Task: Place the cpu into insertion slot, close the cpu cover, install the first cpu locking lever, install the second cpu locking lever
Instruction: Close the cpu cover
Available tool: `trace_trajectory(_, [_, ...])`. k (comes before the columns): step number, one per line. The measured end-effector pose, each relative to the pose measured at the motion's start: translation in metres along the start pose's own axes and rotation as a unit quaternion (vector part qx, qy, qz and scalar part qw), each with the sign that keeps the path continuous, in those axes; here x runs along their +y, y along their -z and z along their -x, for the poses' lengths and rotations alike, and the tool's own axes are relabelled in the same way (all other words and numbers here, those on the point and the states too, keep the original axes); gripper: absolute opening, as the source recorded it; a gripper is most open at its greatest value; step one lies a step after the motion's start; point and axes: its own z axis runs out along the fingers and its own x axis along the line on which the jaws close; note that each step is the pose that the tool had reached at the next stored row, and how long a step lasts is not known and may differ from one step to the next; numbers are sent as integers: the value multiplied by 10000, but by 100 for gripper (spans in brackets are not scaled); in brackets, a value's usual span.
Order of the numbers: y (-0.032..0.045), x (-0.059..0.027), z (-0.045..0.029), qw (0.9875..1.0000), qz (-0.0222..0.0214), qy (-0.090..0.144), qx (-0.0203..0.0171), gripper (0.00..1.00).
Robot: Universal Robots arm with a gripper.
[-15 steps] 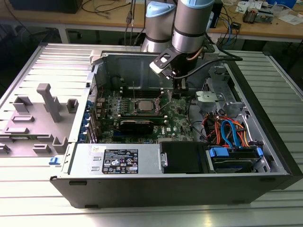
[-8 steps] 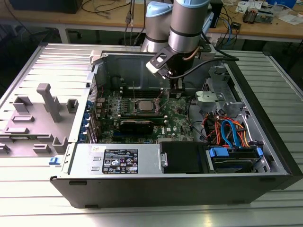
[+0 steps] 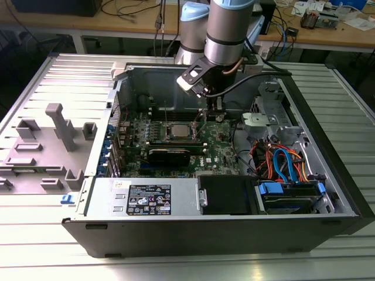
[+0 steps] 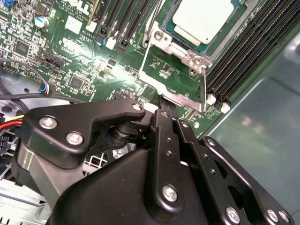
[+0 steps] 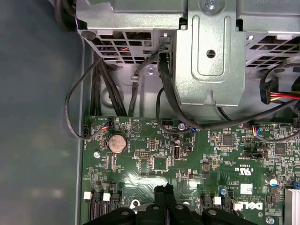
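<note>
The cpu sits in the insertion slot. The tool is clenched shut, its tip by the open cpu cover.

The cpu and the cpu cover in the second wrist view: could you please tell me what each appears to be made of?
The cpu: a dull, pale silver-grey top with an even matte look, probably a metal lid. The cpu cover: thin, bright sheet metal, likely steel, judging by the sharp glints along its narrow edges and the clean square cut-out.
</note>
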Motion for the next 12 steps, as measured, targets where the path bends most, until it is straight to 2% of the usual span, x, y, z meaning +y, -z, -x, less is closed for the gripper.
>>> trace_trajectory(5, [0,-33,-1,10000,0,0,0,11])
trace_trajectory(12, [0,-34,-1,10000,0,0,0,11])
